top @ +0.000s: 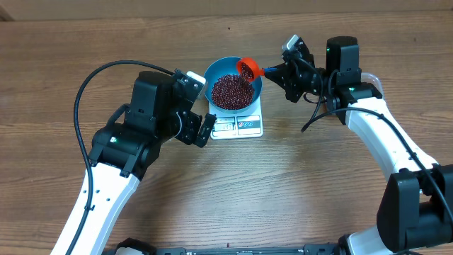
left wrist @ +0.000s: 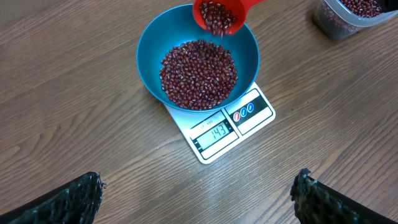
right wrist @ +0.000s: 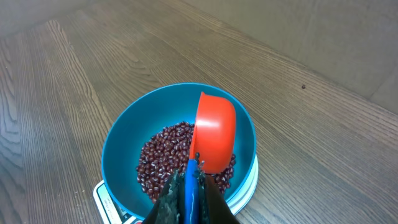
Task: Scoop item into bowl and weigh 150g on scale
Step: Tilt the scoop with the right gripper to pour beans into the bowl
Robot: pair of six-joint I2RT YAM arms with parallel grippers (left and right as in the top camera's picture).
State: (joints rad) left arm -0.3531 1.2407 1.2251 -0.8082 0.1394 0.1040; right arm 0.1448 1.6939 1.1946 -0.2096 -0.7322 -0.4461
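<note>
Pour under way, target weight nearly reached.
Right gripper (right wrist: 191, 182) is pinched tight on the blue handle (right wrist: 192, 198) of the orange scoop (right wrist: 215, 130), which is tilted mouth-down over the bowl (left wrist: 149, 50). A few beans (left wrist: 199, 71) are at the scoop's lip, with the bulk heaped in the bowl. The bowl sits on the scale (left wrist: 252, 115), and the display (left wrist: 214, 132) looks to read 143, so I judge only a small top-up is left. Left gripper (top: 207, 129) is spread wide, empty, near the scale. Tub (left wrist: 348, 15) of spare beans stands well apart.
</note>
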